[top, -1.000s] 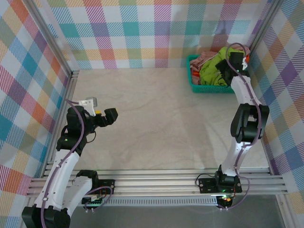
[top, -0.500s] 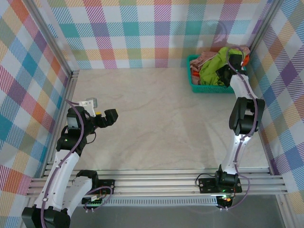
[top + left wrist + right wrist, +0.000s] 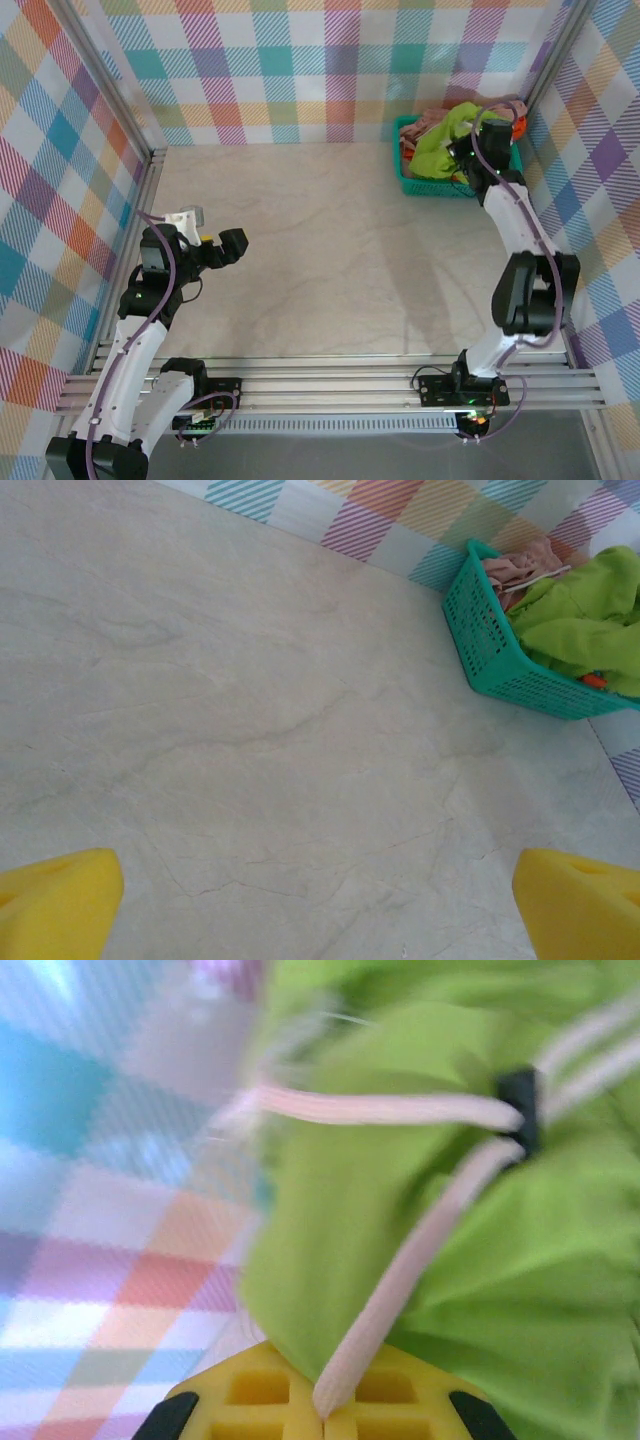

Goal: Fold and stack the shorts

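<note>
Overhead view of a pale stone-look table [image 3: 330, 250] walled in by plaid panels. A teal mesh basket [image 3: 412, 178] sits in the far right corner with the shorts heaped inside. The lime green shorts [image 3: 437, 148] lie on top, the dusty pink shorts [image 3: 428, 121] are bunched at the back, and a sliver of the orange shorts [image 3: 593, 680] shows low against the mesh.

The right gripper [image 3: 463, 152] reaches into the basket at the green pile. In its wrist view the yellow fingers [image 3: 255, 1400] are pressed together, pinching a pale drawstring [image 3: 400, 1280] that runs down into their seam, with green fabric bunched against them.

The left gripper [image 3: 230, 244] hovers over the bare near-left part of the table, well away from the basket. Its yellow fingers [image 3: 60, 890] are spread wide and hold nothing.
</note>
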